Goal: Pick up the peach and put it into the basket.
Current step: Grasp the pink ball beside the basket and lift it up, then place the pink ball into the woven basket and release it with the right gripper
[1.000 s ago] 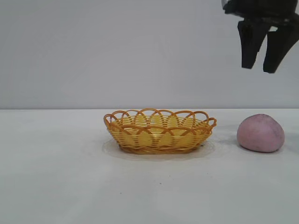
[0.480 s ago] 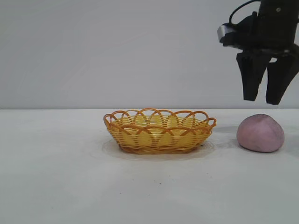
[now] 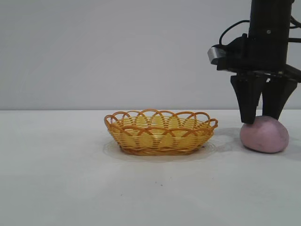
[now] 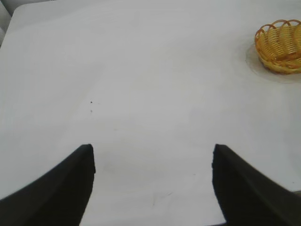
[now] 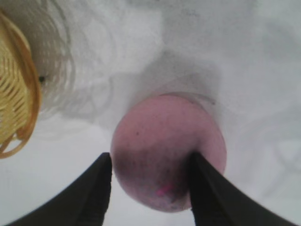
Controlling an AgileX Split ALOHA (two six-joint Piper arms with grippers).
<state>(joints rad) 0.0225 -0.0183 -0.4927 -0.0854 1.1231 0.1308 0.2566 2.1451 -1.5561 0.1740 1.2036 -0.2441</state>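
Note:
The dull pink peach (image 3: 264, 135) lies on the white table to the right of the yellow-orange wicker basket (image 3: 160, 132). My right gripper (image 3: 260, 118) points straight down over it, open, its black fingertips down at the peach's top on either side. In the right wrist view the peach (image 5: 169, 141) fills the gap of the right gripper (image 5: 150, 159); one finger (image 5: 207, 188) overlaps its edge, the other stands just beside it. The basket's rim (image 5: 14, 108) shows off to one side. My left gripper (image 4: 153, 150) hangs open over bare table, far from the basket (image 4: 281, 47).
The white tabletop (image 3: 56, 179) spreads wide in front of and to the left of the basket. A plain grey wall stands behind. A cable loops off the right arm's wrist (image 3: 225, 49).
The right gripper has come straight down from high above until its fingertips reach the peach's top, at the same opening. The peach looks nudged slightly to the right. The basket has not moved.

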